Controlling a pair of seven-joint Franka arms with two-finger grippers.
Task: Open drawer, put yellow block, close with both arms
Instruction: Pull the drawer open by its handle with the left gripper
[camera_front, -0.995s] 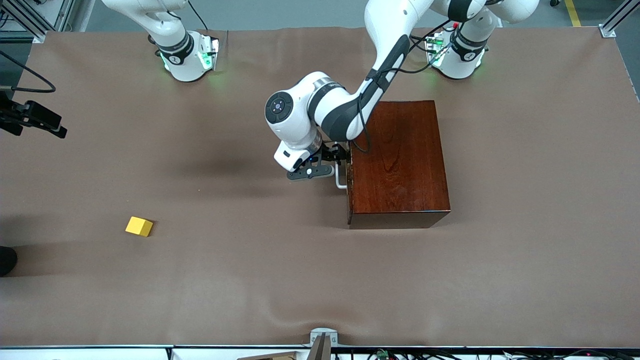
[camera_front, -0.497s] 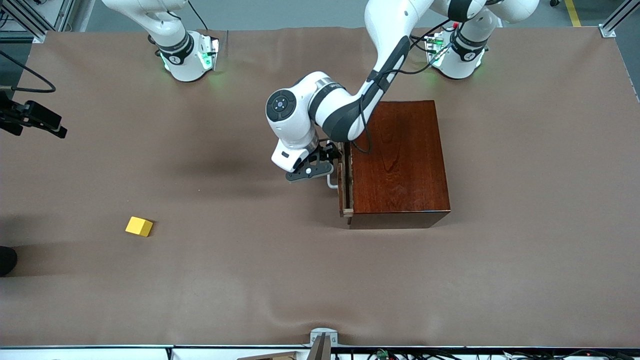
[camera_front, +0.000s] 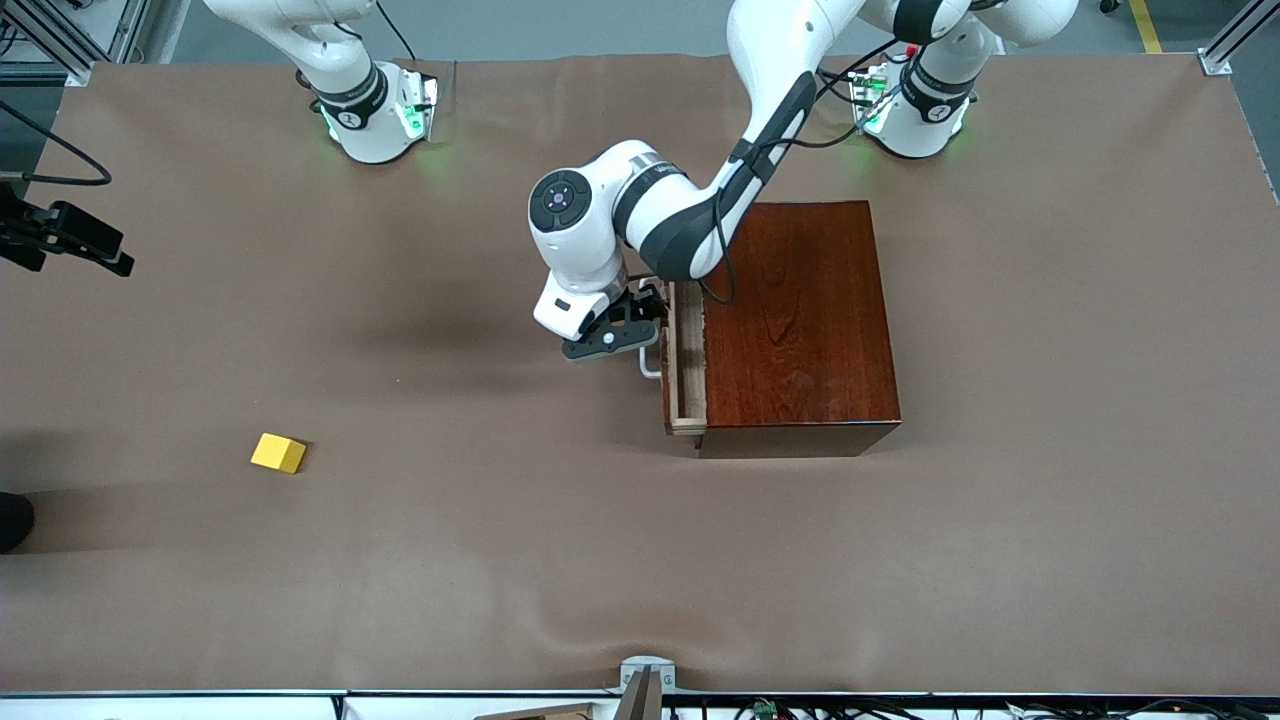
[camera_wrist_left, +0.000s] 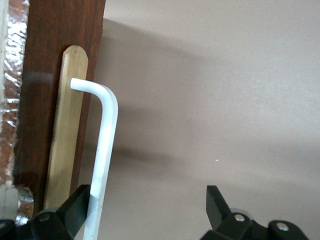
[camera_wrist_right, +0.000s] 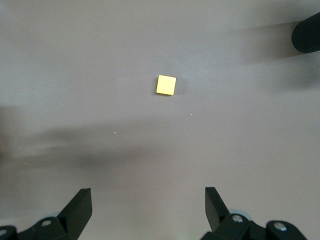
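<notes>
– On the table (camera_front: 1000, 550), seen from the front, where did everything lie?

– The box (camera_front: 800, 320) stood near the left arm's base. Its drawer (camera_front: 686, 360) was out by a narrow strip, showing pale wood, front facing the right arm's end of the table. The left gripper (camera_front: 625, 335) was at the white handle (camera_front: 648, 368). The yellow block (camera_front: 278, 453) sat well apart, toward the right arm's end and nearer the front camera than the box. Only the right arm's base (camera_front: 370, 110) and gripper showed there; I judged that arm to be waiting.

– And the left wrist view?

– The left gripper (camera_wrist_left: 147, 195) had its fingers (camera_wrist_left: 75, 205) spread wide. The handle (camera_wrist_left: 102, 150) ran just beside one finger, touching or nearly so, with nothing pinched. It looked hooked, not clamped, on the drawer front (camera_wrist_left: 55, 60).

– How would that drawer handle?

– Stiff and rigid, I'd judge, sliding straight; the thin, smooth bar could slip off a single finger, so the middle of the bar was the place to pull.

– The right wrist view?

– The right gripper (camera_wrist_right: 147, 192) hung high over bare table, fingers apart and empty, the yellow block (camera_wrist_right: 166, 85) below it. The block seemed light, hard and plain-faced; two opposite flat faces would take the fingers squarely.
</notes>
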